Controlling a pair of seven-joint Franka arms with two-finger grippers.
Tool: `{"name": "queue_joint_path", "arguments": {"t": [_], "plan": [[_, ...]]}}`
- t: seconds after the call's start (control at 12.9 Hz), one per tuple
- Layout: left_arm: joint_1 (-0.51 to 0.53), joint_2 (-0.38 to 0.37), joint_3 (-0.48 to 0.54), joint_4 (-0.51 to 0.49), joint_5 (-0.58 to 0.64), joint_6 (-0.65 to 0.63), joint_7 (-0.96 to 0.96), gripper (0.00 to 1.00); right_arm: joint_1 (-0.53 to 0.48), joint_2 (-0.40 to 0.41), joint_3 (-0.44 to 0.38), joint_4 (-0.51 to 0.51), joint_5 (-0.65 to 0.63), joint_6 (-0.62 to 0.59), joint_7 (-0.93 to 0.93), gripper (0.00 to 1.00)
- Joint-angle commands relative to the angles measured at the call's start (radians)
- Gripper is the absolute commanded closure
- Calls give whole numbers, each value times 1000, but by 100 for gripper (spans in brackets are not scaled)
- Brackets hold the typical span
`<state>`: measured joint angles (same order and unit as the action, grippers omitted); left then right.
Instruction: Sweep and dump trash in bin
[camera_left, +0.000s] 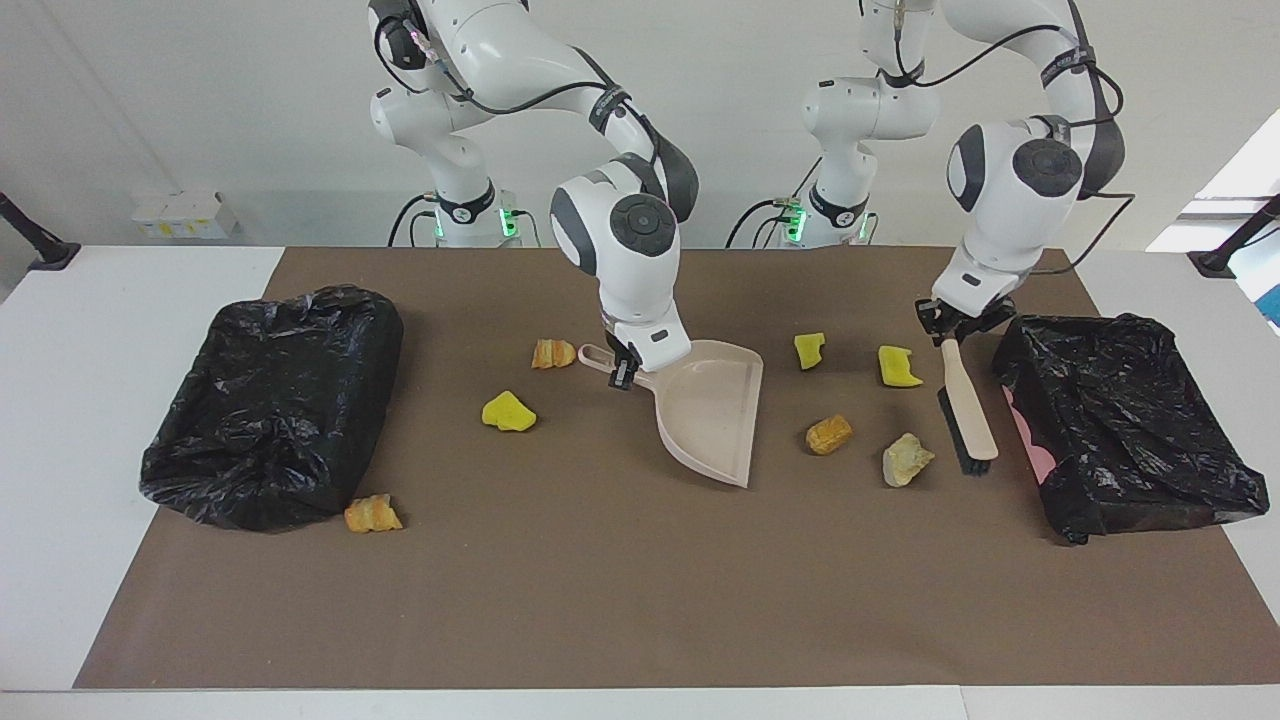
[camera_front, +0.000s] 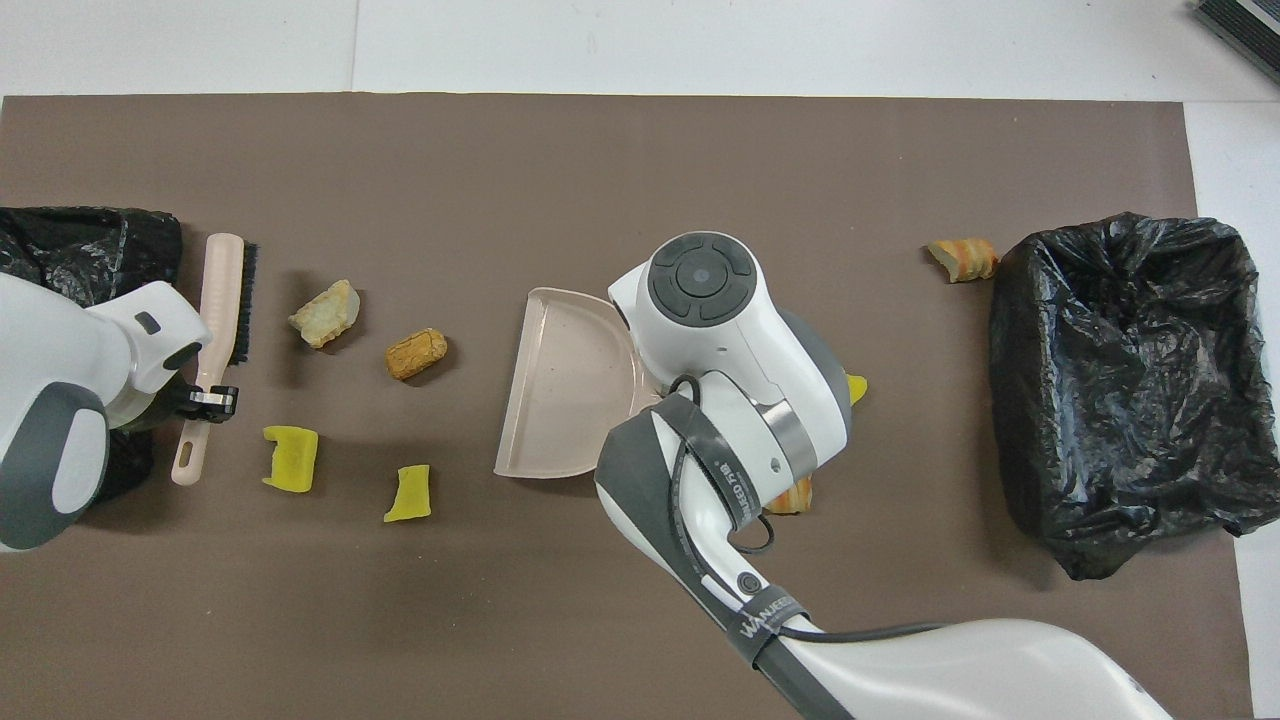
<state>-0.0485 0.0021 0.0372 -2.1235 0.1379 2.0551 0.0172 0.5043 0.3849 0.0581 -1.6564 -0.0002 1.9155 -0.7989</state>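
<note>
The right hand (camera_left: 622, 372) grips the dustpan (camera_left: 712, 408) handle at mid-surface. The left hand (camera_left: 950, 325) clamps the brush (camera_left: 967, 408) beside the black-lined bin (camera_left: 1130, 440). Trash pieces (camera_left: 907, 459) lie between brush and dustpan; others lie toward the right arm's end.

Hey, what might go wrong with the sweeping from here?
1. The brush, held by the left gripper, stands right beside the bin; a backswing might snag its black bag.
2. The dustpan, held by the right gripper, has its mouth toward the pale chunk and tan chunk; both sit apart from it and may roll past.
</note>
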Motion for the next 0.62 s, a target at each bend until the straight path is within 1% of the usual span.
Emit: {"name": "queue_joint_path", "arguments": {"t": [0.0,0.15,0.39,0.54], "plan": [[30,73,-13,66,17,22,30,100,0,-61,6,-105,20,56,-43,100],[26,94,-16,48,15,31,61,100,11,-63,6,-117,6,60,-42,100],[13,73,-17,-9,11,33,176,100,13,-63,6,-118,2,62,-42,100],[-10,53,-26,-45,-33,33,234,100,16,-63,6,-123,2,62,-40,100]]}}
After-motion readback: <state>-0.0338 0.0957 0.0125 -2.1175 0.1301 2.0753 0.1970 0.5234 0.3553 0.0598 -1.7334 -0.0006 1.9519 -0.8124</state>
